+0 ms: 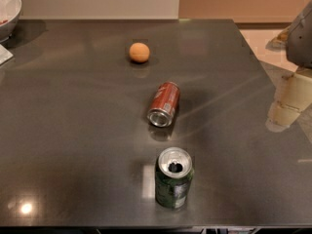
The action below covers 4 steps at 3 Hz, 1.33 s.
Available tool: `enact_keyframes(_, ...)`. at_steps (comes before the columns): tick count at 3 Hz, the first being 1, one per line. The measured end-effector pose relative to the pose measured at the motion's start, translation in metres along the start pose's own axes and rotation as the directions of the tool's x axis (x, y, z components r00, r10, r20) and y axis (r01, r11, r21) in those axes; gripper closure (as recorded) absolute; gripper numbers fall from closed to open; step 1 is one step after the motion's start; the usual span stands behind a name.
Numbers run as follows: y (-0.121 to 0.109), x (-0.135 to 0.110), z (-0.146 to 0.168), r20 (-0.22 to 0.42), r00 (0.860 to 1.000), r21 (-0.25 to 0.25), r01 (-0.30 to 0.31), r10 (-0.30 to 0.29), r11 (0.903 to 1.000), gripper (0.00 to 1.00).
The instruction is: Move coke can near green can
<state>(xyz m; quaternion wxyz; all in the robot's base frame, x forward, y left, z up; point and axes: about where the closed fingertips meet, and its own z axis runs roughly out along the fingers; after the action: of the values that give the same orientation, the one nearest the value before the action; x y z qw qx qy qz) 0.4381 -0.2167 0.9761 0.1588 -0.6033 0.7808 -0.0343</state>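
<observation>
The coke can is red with white lettering and lies on its side in the middle of the dark table, its silver end facing the front. The green can stands upright near the front edge, its top opened, a short way in front of the red can and apart from it. My gripper hangs at the far right, over the table's right edge, well to the right of both cans and holding nothing that I can see.
An orange ball-like fruit sits behind the red can. A white bowl stands at the back left corner. The table's right edge runs diagonally beside the gripper, with pale floor beyond it.
</observation>
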Motion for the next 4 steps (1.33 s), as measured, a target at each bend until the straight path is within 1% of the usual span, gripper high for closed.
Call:
enact_keyframes(1,0.000,0.000,0.000,0.000,1.000,0.000,0.000,0.000,1.0000,0.00)
enact_keyframes(2,-0.010,-0.005,0.003,-0.002,0.999,-0.010,0.035,-0.035,0.9993,0.00)
enact_keyframes(3,-0.029,-0.018,0.014,0.003,0.991,-0.024,0.132,-0.132,0.9910,0.00)
enact_keyframes(4,-0.047,-0.041,0.032,0.027,0.961,-0.034,0.274,-0.274,0.9610,0.00)
